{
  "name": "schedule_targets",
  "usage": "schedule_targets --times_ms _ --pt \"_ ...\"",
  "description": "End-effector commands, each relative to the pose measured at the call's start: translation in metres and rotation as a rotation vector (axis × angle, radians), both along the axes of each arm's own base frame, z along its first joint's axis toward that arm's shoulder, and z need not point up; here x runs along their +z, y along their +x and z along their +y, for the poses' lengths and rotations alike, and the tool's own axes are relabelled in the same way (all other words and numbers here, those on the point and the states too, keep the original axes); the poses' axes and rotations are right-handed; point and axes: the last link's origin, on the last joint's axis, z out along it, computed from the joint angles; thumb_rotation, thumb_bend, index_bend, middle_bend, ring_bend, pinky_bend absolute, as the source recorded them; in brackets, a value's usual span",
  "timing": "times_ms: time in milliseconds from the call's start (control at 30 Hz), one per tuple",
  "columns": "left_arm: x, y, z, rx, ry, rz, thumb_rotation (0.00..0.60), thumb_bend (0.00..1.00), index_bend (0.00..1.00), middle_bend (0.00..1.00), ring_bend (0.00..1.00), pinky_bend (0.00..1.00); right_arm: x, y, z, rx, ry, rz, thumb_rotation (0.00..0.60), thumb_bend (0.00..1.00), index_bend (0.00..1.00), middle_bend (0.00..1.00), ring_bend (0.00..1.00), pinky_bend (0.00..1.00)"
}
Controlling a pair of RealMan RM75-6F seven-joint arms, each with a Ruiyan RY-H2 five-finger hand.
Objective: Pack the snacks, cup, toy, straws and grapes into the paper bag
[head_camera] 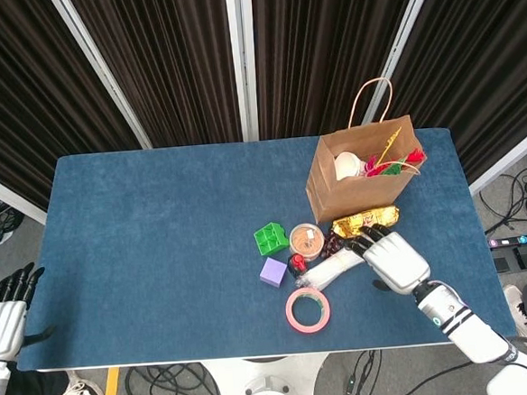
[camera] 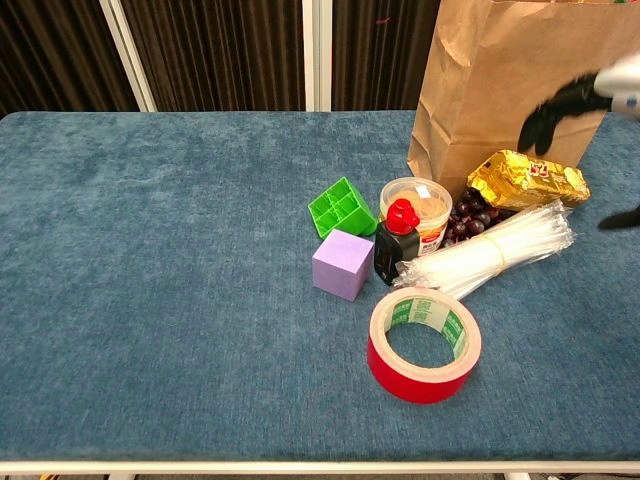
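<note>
- Bag [head_camera: 363,168]: upright at far right of blue tabletop [head_camera: 158,241]; top open; a white cup [head_camera: 346,164] and red, green and yellow items showing inside.
- Gold snack [head_camera: 365,219]: flat on tabletop, just in front of bag base; in chest view at [camera: 527,178].
- Grapes [camera: 467,215]: dark bunch between tub [camera: 415,206] and gold snack, touching straws [camera: 490,250].
- Straws: clear banded bundle, lying diagonally in front of grapes and snack; near end just beside tape [camera: 424,344].
- Tub: round, clear lid, brown contents; left of grapes, behind bottle [camera: 395,240].
- Bottle: small, dark, red cap; upright, close against tub front.
- Green block [camera: 341,207] and purple cube [camera: 343,264]: left of tub and bottle; cube nearer the front edge.
- Tape: red roll, lying flat, nearest the front edge.
- Right hand [head_camera: 391,255]: palm down, just in front of gold snack, beside right end of straws; black fingers [head_camera: 368,237] apart, reaching toward snack, holding nothing; contact with snack or straws cannot be told.
- Left hand [head_camera: 4,313]: off tabletop at lower left edge of head view; fingers loosely apart, holding nothing.
</note>
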Motion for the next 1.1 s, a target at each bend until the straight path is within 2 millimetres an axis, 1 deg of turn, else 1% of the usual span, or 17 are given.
schedule_targets --times_ms 33,100,267,633,800,1100 --pt "-0.001 -0.002 -0.001 0.003 -0.004 0.005 0.6 0.06 0.07 0.04 0.0 0.11 -0.016 -0.015 0.002 0.007 0.034 0.046 0.6 0.0 0.29 0.31 0.17 0.24" --pt "-0.001 -0.003 -0.001 0.004 -0.005 0.008 0.6 0.06 0.07 0.04 0.0 0.11 -0.022 -0.018 0.0 0.027 0.037 0.069 0.6 0.0 0.29 0.31 0.16 0.23" --pt "0.0 -0.005 -0.001 0.007 -0.002 0.014 0.6 0.06 0.07 0.04 0.0 0.11 -0.036 -0.017 -0.006 0.081 0.05 0.084 0.6 0.0 0.29 0.3 0.14 0.19" --pt "0.001 -0.009 -0.004 0.015 -0.011 0.02 0.6 0.06 0.07 0.04 0.0 0.11 -0.065 -0.029 -0.03 0.066 0.07 0.11 0.6 0.0 0.29 0.27 0.12 0.15" --pt "0.001 -0.01 -0.003 0.013 -0.01 0.032 0.6 0.06 0.07 0.04 0.0 0.11 -0.077 -0.03 -0.038 0.066 0.087 0.113 0.6 0.0 0.29 0.27 0.12 0.15" --pt "0.001 -0.015 -0.003 0.013 -0.01 0.064 0.6 0.06 0.07 0.04 0.0 0.11 -0.089 -0.029 -0.043 0.075 0.098 0.117 0.6 0.0 0.29 0.27 0.12 0.15"
